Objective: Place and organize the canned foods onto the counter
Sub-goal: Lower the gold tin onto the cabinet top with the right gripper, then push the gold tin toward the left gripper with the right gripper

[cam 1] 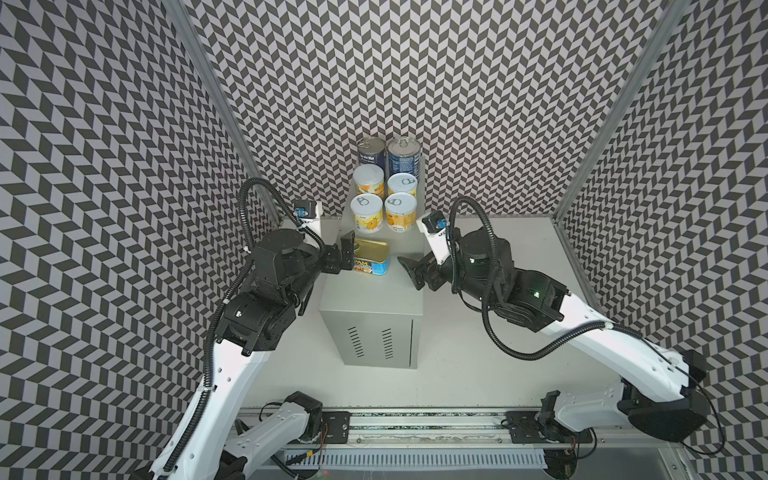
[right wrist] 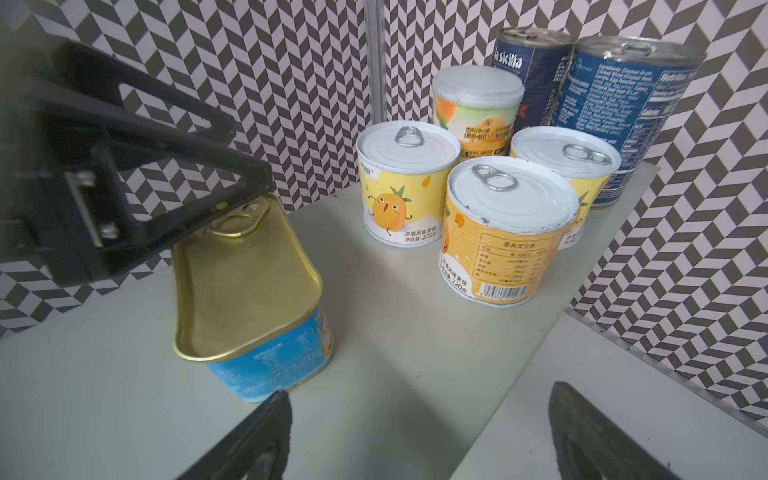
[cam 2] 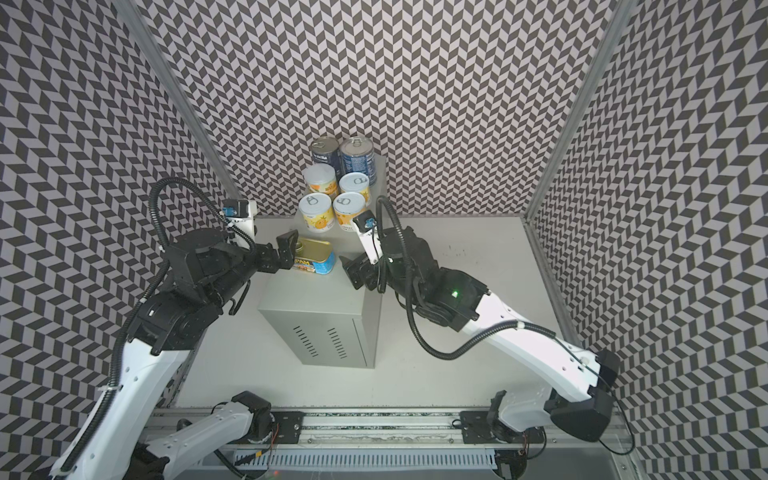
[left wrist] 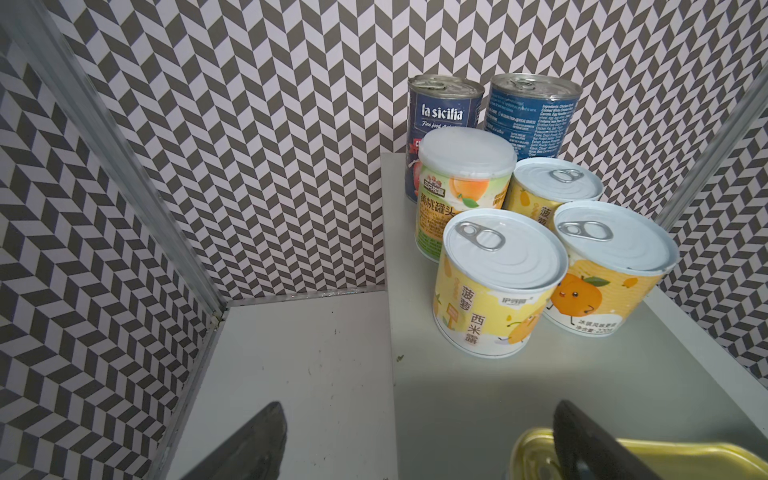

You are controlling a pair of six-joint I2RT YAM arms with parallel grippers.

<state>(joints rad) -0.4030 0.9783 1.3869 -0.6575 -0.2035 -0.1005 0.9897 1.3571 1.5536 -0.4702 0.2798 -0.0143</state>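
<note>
Counter (cam 1: 370, 299) front bare; cans (cam 1: 401, 210) crowd rear; SPAM tin (cam 1: 372, 253) mid-left.

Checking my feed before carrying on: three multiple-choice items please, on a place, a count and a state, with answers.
1. The SPAM tin stands: A) on the counter B) on the white tabletop C) on a blue can
2. The short fruit cans number: A) two B) four C) six
3. The right gripper is: A) shut on a can B) open, empty C) out of view
Answers: A, it rests on the grey top; B, two rows of two; B, its jaws stand apart around nothing.
</note>
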